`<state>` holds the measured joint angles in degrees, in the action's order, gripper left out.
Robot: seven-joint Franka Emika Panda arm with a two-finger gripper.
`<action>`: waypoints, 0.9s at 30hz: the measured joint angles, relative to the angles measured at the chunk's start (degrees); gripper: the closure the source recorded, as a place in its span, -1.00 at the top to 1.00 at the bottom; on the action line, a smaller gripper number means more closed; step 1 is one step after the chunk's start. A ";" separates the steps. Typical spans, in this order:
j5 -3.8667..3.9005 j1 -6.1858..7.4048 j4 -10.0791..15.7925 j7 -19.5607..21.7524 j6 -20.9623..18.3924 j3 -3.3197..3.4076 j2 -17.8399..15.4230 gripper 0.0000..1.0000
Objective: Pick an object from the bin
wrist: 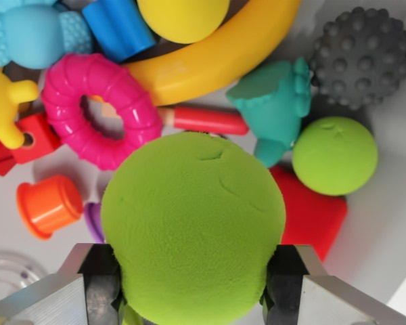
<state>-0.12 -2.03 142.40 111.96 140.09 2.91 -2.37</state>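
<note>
A large green foam ball fills the lower middle of the wrist view, pinched between the two metal fingers of my gripper, one finger on its left side and one on its right. The gripper is shut on this ball, which hangs above the other toys in the white bin. A smaller green ball lies in the bin to the right, apart from the held one.
Under and around the ball lie a pink ribbed ring, a yellow curved piece, a teal toy, a grey spiky ball, a red block, an orange cup and a red stick.
</note>
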 joint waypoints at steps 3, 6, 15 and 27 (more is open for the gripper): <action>0.09 -0.01 -0.56 0.08 -2.16 0.00 -1.63 -1.00; 0.18 -0.02 -1.19 0.13 -4.10 0.00 -2.96 -1.00; 0.35 -0.02 -3.29 0.28 -9.59 0.00 -6.29 -1.00; 0.45 -0.02 -6.87 0.39 -16.64 0.00 -9.84 -1.00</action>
<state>0.33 -2.06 135.53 112.35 123.45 2.91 -12.21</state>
